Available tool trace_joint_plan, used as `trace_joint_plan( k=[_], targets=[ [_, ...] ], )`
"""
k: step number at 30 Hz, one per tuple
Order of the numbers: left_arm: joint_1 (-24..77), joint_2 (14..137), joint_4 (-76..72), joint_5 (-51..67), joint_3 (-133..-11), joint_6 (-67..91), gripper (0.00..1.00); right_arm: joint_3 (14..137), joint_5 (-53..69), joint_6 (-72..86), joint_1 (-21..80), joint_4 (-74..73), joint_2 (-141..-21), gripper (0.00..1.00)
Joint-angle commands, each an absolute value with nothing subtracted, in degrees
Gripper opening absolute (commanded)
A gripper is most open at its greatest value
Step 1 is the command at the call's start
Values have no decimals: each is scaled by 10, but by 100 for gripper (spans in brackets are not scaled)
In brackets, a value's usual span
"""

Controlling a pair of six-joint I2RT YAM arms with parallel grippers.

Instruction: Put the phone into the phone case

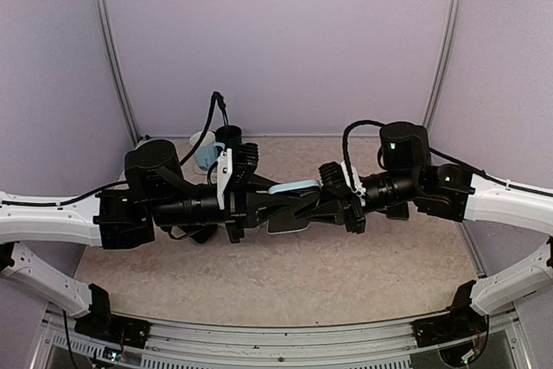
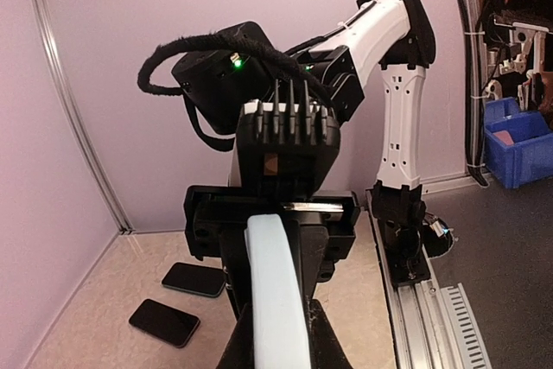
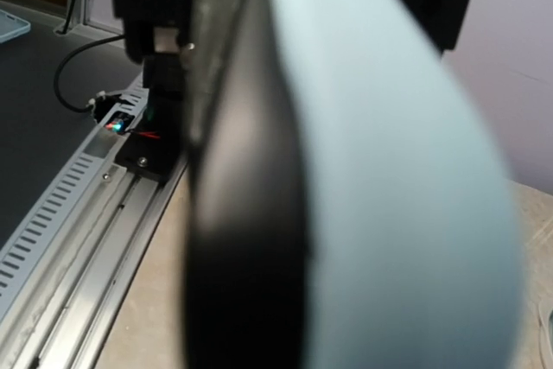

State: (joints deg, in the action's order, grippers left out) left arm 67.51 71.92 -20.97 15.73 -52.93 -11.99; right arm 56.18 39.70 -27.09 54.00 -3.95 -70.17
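Two claws meet in mid-air, left claw (image 1: pixel 275 205) and right claw (image 1: pixel 321 203) each pinching an end of the case (image 1: pixel 294 187) so I can brace it; the phones lie on the bench below them.

1. Walls (image 1: pixel 276 41): plain pale lilac panels at the rear and both sides, evenly lit.
2. Corner posts (image 1: pixel 111 49): slim grey metal uprights where the panels meet.
3. Bench (image 1: pixel 285 283): beige speckled top, enclosed by the walls on three sides.
4. Slotted rail (image 1: pixel 285 347): aluminium strip along the bench's near edge.
5. Floor (image 2: pixel 510 257): dark grey, beyond the rail.
6. Blue bin (image 2: pixel 510 162): at the far side of that floor, beside grey metal equipment.
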Motion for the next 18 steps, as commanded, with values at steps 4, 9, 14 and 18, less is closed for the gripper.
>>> trace_joint_plan(
  k=[4, 9, 14, 18],
  targets=[
    [684, 708, -234, 108, -511, -94, 0, 567, 394, -294, 545, 10, -692, 0],
    [684, 703, -203, 96, -510, -95, 70, 568, 379, -275, 545, 22, -675, 0],
    [683, 643, -260, 91, -411, -115, 94, 576, 386, -264, 544, 26, -654, 0],
    [681, 655, -275, 73, -401, -126, 67, 573, 412, -256, 544, 41, -649, 0]
  ],
)
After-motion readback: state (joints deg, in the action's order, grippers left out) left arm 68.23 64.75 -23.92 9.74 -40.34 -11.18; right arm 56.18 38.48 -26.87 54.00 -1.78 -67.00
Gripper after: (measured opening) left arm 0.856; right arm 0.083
